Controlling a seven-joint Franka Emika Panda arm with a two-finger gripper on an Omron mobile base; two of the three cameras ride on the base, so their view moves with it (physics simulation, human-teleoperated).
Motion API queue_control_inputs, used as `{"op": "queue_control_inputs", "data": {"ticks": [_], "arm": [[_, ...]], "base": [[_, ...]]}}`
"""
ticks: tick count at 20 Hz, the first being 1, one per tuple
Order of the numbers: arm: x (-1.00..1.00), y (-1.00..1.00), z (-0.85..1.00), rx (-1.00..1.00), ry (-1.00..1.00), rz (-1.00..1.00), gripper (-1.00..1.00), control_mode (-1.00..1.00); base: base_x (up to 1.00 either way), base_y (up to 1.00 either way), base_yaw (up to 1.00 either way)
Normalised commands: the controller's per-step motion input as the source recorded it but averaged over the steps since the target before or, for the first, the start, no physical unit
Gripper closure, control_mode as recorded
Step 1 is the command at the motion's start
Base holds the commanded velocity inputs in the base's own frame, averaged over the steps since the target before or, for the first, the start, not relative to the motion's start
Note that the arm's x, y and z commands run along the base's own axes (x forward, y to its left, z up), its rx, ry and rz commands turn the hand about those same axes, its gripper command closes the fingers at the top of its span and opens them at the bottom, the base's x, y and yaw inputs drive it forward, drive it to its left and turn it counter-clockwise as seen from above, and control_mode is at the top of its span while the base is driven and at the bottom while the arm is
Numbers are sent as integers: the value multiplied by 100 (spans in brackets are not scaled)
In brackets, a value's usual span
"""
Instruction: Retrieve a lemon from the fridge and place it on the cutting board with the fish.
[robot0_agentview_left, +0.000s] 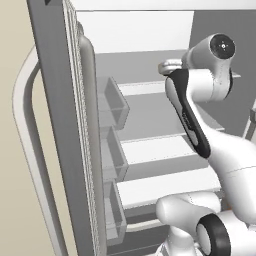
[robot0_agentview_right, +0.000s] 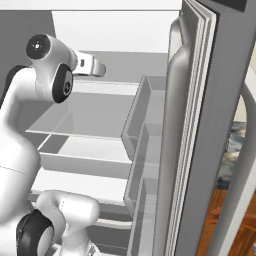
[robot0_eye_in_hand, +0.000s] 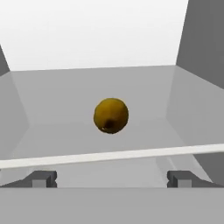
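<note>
Jaws (robot0_eye_in_hand: 112, 178): apart at full spread and holding nothing; the two dark tips sit at lower left and lower right of the hand view.
Shelf edge (robot0_eye_in_hand: 112, 155): a pale strip across the frame just above the tips, between them and the fruit.
Lemon (robot0_eye_in_hand: 111, 115): centre of the hand view, on the shelf beyond that edge, straight ahead of the gap; round, so no long axis to match.
Fridge (robot0_agentview_left: 55, 100): doors open, the arm reaching into the white interior.
Coming move, as a judgement: a straight advance should bring the lemon between the tips.

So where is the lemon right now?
In the hand view, the lemon sits alone on a fridge shelf, centred ahead of the open gripper, untouched.
</note>
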Motion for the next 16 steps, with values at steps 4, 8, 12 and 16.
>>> {"op": "queue_control_inputs", "data": {"ticks": [4,8,12,16], "arm": [[47,0,-3,0,0,0,-100,-100],[43,0,-5,0,0,0,-100,-100],[43,0,-6,-1,0,0,-100,-100],[37,0,-3,-1,0,0,-100,-100]], "base": [[0,0,0],[0,0,0],[0,0,0],[0,0,0]]}}
